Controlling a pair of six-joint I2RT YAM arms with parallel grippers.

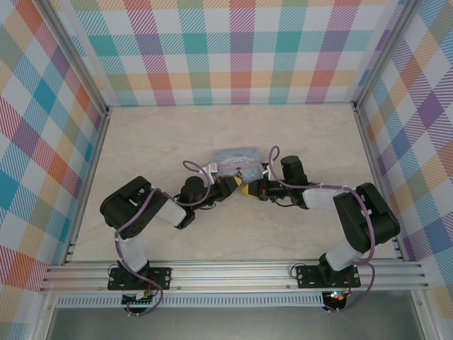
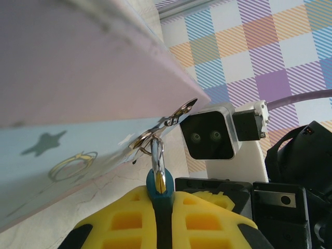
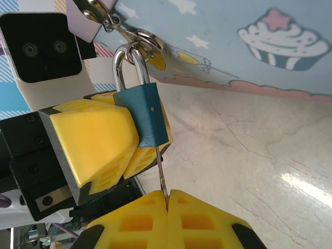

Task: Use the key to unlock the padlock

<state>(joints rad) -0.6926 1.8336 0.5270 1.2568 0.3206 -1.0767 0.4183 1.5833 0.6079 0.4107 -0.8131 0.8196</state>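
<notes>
The small blue-teal padlock (image 3: 145, 116) hangs by its metal shackle (image 3: 127, 67) from a ring on the tin's clasp. My left gripper (image 2: 162, 207) is shut on the padlock (image 2: 158, 187), its body pinched between the yellow fingers (image 3: 93, 140). The thin dark key (image 3: 161, 171) runs from the padlock's underside down into my right gripper (image 3: 167, 196), which is shut on the key's head. The head is hidden between the pads. From above, both grippers meet at the padlock (image 1: 239, 186) in front of the tin, the left gripper (image 1: 230, 188) facing the right gripper (image 1: 250, 190).
The light-blue cartoon tin box (image 1: 237, 161) lies just behind the grippers on the marble-look table (image 1: 318, 134). Its side with a cupcake picture (image 3: 282, 44) is close above the right gripper. Checked walls (image 1: 233, 42) enclose the table on three sides.
</notes>
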